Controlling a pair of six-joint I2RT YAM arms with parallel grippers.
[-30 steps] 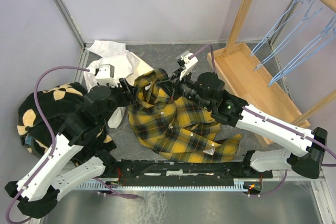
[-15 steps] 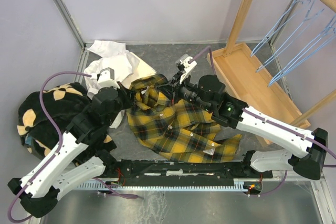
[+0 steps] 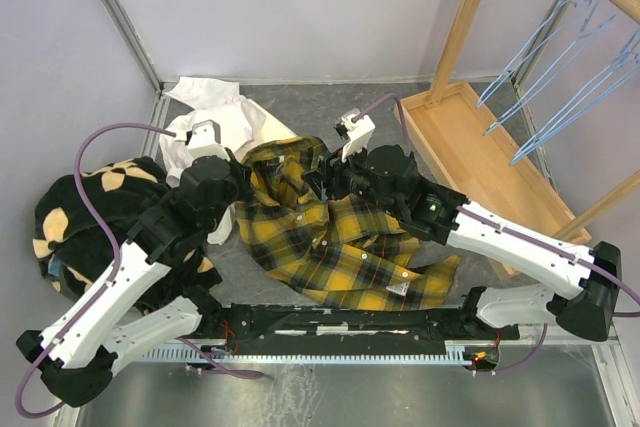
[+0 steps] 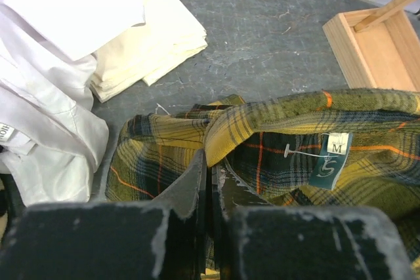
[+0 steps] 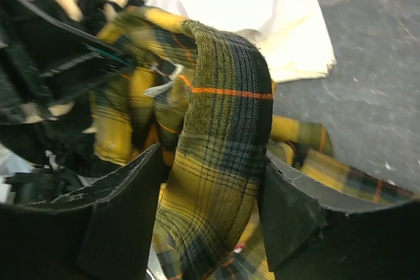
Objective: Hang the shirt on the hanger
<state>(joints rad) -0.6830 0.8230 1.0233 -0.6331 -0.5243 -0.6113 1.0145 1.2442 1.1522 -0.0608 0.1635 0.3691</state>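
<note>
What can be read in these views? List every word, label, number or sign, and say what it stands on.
"M": on the neck label inside the collar of the shirt, left wrist view.
Curly mark under it on the same label: not readable as a letter.
Tag on the white garment: cut off, blurred.
Small white label low on the shirt, top view: too small.

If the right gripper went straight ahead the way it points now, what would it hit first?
The shirt: a plaid fold sits between the right gripper's open jaws, so likely at once.
</note>
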